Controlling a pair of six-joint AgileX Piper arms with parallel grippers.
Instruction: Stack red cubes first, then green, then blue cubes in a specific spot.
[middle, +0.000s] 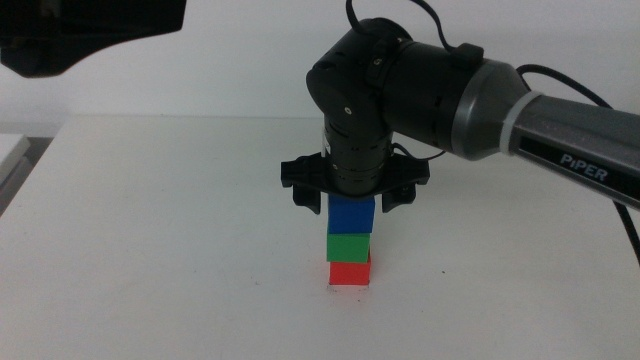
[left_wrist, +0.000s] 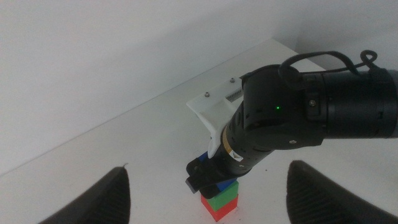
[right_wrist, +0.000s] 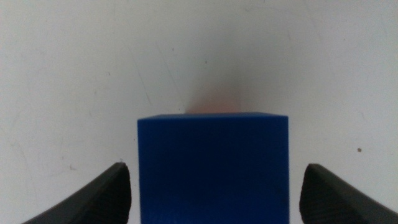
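Raise right hand (middle: 352, 200), released, straight off blue cube (middle: 352, 214) between its jaws; avoid nudging green cube (middle: 348, 246) beneath.

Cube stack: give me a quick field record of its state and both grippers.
stack order: red cube on the table, green cube on it, blue cube on top
alignment: roughly upright, small offsets between layers
surface: white table
right gripper: directly over the stack, jaws open either side of the blue cube, gaps visible in the right wrist view
left gripper: raised away from the stack, jaws open, holding nothing
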